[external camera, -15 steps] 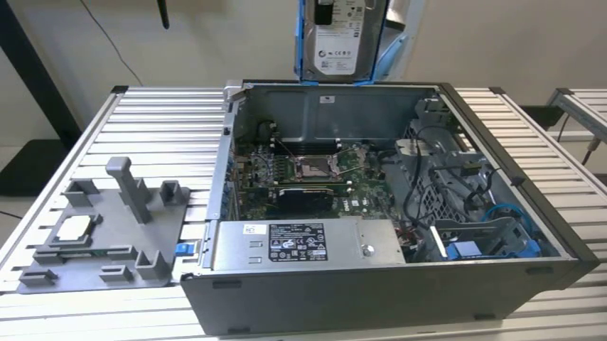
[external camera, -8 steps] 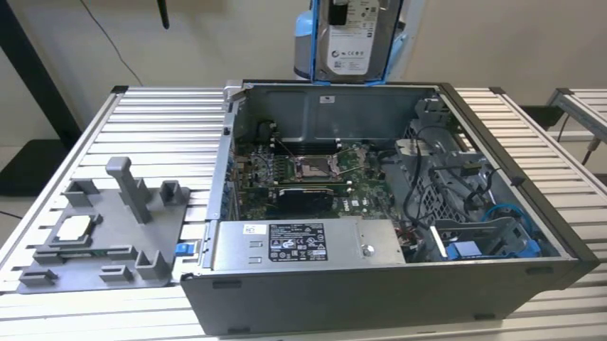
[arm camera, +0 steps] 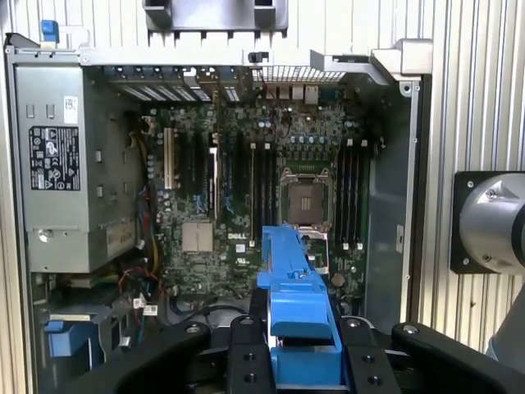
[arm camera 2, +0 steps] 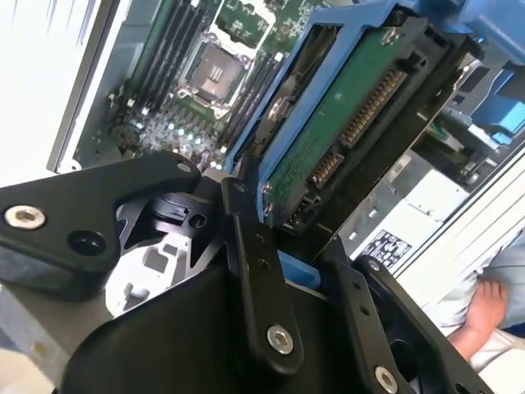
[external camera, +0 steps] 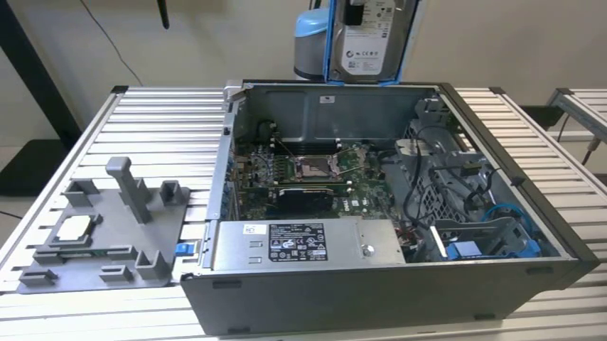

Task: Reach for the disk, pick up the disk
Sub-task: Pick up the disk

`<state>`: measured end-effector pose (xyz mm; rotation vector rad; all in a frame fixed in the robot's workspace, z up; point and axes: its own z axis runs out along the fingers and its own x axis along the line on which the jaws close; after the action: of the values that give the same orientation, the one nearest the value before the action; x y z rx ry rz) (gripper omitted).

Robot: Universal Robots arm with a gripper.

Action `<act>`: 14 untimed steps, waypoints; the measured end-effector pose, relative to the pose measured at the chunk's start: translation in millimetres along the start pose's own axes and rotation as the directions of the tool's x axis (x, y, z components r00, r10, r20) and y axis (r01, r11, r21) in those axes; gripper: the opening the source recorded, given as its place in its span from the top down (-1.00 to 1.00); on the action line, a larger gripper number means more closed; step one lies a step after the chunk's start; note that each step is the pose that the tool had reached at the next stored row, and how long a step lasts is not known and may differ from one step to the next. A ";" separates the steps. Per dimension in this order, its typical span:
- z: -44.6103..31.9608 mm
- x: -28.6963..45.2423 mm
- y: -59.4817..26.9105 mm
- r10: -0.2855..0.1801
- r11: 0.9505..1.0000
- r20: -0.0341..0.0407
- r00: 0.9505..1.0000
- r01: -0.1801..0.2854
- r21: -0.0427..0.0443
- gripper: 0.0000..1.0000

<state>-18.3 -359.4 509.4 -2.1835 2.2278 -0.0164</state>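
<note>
1. Now: rectangular silver metal disk in its bright blue plastic carrier (external camera: pixel 365 39) hangs upright in the air. In the exterior view it sits just above the rear wall of the open dark-grey computer case (external camera: pixel 379 302), which stands mid-way on the ribbed silver metal table (external camera: pixel 161 121).
2. Black two-finger gripper (arm camera: pixel 303 349) is clamped on the disk. Its fingers (arm camera: pixel 246 361) pinch one short end of the carrier; the rest hangs free.
3. Risk A, slip: the hold is on the plastic frame, not the metal body. The frame prob. flexes, so the disk could slide or pivot btw. the fingers.
4. Risk B, drop: the green motherboard (arm camera: pixel 238 189) w/ its open square processor socket (arm camera: pixel 305 199) lies below. A fall would likely hit pins and slots.
5. Risk C, knock: the disk's low edge is close to the case's rear wall. A sideways sweep w/o more height may clip it and twist the grip.
</note>
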 end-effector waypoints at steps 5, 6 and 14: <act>0.3 -0.3 -15.0 0.000 1.000 0.000 1.000 0.000 0.000 1.00; 0.4 -0.4 -17.9 0.000 1.000 0.000 1.000 0.000 0.000 1.00; 0.9 -0.8 -39.4 0.000 1.000 0.000 1.000 0.000 0.000 1.00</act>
<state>21.1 -359.3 509.3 -2.1836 2.2278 -0.0163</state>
